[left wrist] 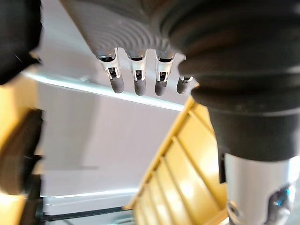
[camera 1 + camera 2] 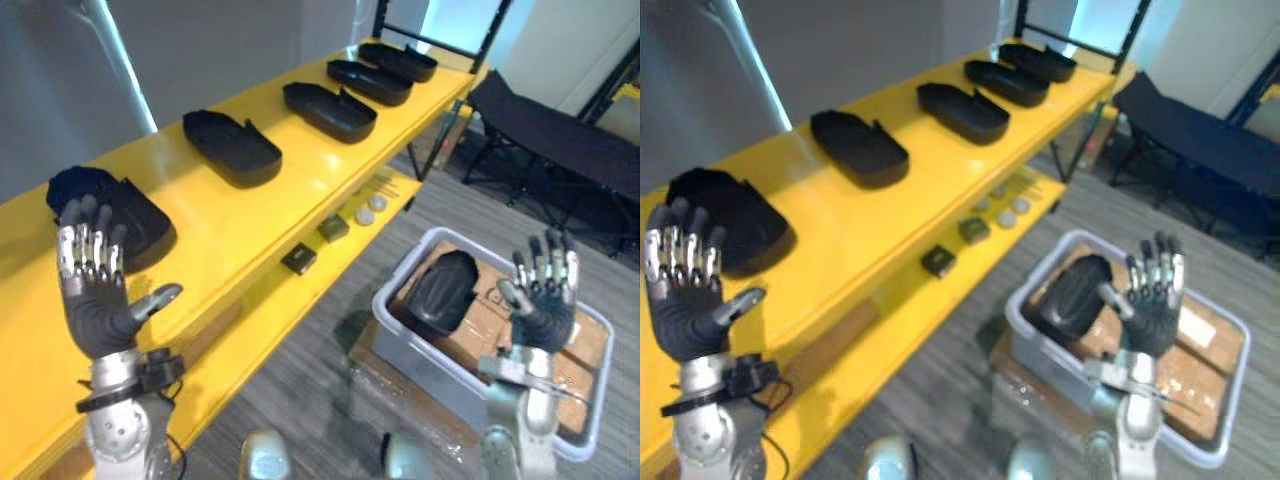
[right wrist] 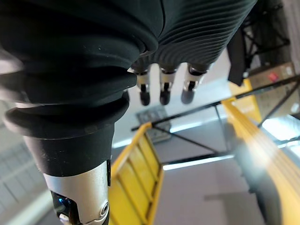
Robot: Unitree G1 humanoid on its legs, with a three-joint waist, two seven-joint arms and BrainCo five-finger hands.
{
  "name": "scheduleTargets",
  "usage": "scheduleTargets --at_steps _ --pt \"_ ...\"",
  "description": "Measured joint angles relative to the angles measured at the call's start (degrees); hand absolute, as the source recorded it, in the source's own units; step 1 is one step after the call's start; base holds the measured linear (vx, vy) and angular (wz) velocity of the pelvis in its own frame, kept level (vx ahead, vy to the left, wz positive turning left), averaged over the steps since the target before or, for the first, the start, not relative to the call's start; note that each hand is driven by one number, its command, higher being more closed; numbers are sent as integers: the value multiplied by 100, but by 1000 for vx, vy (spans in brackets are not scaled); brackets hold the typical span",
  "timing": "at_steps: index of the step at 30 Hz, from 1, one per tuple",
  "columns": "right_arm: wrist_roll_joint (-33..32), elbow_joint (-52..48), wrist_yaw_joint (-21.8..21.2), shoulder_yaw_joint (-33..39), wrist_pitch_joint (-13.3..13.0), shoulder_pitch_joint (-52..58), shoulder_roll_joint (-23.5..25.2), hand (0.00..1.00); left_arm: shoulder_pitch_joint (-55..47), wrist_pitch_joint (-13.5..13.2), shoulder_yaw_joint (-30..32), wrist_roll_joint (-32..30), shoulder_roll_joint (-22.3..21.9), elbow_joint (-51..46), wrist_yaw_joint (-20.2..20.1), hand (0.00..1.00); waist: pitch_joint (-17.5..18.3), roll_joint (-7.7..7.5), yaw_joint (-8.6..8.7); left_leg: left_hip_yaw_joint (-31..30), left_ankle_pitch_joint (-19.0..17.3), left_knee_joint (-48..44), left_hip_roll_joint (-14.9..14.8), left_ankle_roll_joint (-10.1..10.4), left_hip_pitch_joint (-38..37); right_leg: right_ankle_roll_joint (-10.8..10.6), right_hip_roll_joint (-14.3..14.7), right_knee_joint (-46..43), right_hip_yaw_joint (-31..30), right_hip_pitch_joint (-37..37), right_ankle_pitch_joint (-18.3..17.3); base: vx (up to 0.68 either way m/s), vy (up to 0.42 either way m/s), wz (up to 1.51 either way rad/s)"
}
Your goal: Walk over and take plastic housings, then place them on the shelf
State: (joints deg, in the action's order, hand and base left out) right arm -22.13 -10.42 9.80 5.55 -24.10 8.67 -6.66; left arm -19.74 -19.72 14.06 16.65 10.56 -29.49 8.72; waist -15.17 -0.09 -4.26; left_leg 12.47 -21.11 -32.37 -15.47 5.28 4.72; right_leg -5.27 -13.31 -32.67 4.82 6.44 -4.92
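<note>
- Five black plastic housings (image 2: 232, 148) lie in a row on the yellow shelf (image 2: 300, 180); a sixth housing (image 2: 443, 290) sits in the grey bin (image 2: 425, 365) (atop cardboard boxes (image 2: 585, 342)).
- The left hand (image 2: 95, 295) and right hand (image 2: 545, 305) are raised, fingers straight, holding nothing.

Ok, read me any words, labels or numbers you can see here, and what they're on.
Nothing is legible.
Print on the cardboard in the grey bin: too blurred to read.
Reddish label in the background: too small to read.
Black housings and yellow shelf: no markings visible.
</note>
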Motion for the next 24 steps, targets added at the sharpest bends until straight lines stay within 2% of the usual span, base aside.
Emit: scheduleTargets --at_steps 1,2,3,4,5,7,8,9,11,12,13,14,16,17,18,20,22,24 --pt "118 48 154 -5 191 -42 -32 0 -129 -8 98 159 -15 74 -91 0 66 -107 -47 147 100 41 -45 181 20 -149 -63 502 186 -211 -54 -26 -303 -74" --pt "162 67 222 2 289 -67 -80 0 -143 -19 105 218 -55 117 -127 0 114 -141 -64 217 133 36 -86 260 43 -340 -13 792 324 -293 -191 -5 -306 -89" --pt "209 191 300 23 463 -120 -239 0 -150 -32 63 359 -197 154 -210 0 215 -59 -106 225 199 85 -181 378 127 -503 158 1384 417 -366 -285 43 -280 -84" --pt "212 308 334 91 587 -140 -432 0 -91 -63 -88 362 -382 203 -290 0 251 166 -83 136 266 153 -298 434 191 -497 340 1684 411 -372 -110 67 -285 -79" --pt "206 431 404 211 719 -155 -621 0 10 -133 -319 357 -488 206 -360 0 247 331 66 -65 370 348 -309 482 215 -446 490 1818 402 -327 -26 71 -212 -35" --pt "50 654 404 464 908 -258 -765 0 351 -267 -636 303 -449 388 -428 0 215 397 229 -71 496 689 -280 551 44 -398 570 1628 174 -43 -17 30 -115 -54" --pt "35 705 409 509 934 -329 -799 0 476 -337 -710 303 -432 463 -435 0 202 415 251 -70 498 750 -271 553 -4 -380 598 1586 71 41 -17 -10 -68 -86" --pt "34 752 455 597 934 -431 -828 0 829 -449 -903 301 -405 667 -434 0 144 409 323 -16 501 814 -235 554 -44 -370 611 1514 -76 186 -12 -31 -25 -66" --pt "19 770 589 648 934 -543 -814 0 1403 -608 -1341 302 -390 954 -479 0 -20 291 478 92 524 902 -116 543 -65 -373 552 1470 -285 368 26 -74 22 -47" --pt "17 770 629 646 934 -580 -799 0 1549 -629 -1495 300 -361 971 -504 0 -75 271 505 136 540 926 -78 523 -69 -379 534 1496 -348 402 69 -102 59 -44" --pt "34 804 686 649 934 -669 -754 0 1791 -644 -1862 207 -254 995 -522 0 -214 152 537 256 553 961 -36 503 -59 -394 516 1637 -458 476 207 -77 55 -41" --pt "42 863 695 644 934 -728 -738 0 1892 -644 -2048 95 -194 1013 -529 0 -277 109 545 287 559 977 -9 493 -37 -395 509 1747 -499 491 294 -119 89 -39" --pt "78 1070 835 626 1019 -976 -726 0 2246 -492 -2710 -170 -126 1130 -681 0 -368 67 642 300 557 832 57 451 287 -445 455 2257 -512 552 686 -87 92 -14" --pt "100 1180 869 594 1068 -1101 -727 0 2324 -450 -2830 -207 -126 1203 -690 0 -379 82 667 285 550 777 73 439 349 -464 440 2355 -513 551 766 -39 103 -13" --pt "111 1448 903 503 1194 -1409 -728 0 2488 -296 -3008 -209 -128 1405 -703 0 -438 125 667 258 531 749 110 406 356 -455 421 2460 -512 534 902 -32 83 -14" --pt "169 1830 919 393 1344 -1919 -741 0 2719 -16 -3174 -195 -124 1722 -715 0 -571 198 665 195 506 659 169 363 449 -445 359 2473 -478 527 973 -61 108 4" --pt "258 2624 979 332 1609 -2846 -865 0 3036 440 -3409 -195 -135 2302 -696 0 -808 287 658 -105 472 414 262 305 706 -500 264 2472 -329 525 1006 -82 87 42" --pt "267 3307 1081 273 1761 -3519 -1009 0 3130 697 -3536 -189 -141 2873 -627 0 -997 325 573 -308 472 245 295 298 927 -531 232 2470 -216 524 1033 -132 63 49"
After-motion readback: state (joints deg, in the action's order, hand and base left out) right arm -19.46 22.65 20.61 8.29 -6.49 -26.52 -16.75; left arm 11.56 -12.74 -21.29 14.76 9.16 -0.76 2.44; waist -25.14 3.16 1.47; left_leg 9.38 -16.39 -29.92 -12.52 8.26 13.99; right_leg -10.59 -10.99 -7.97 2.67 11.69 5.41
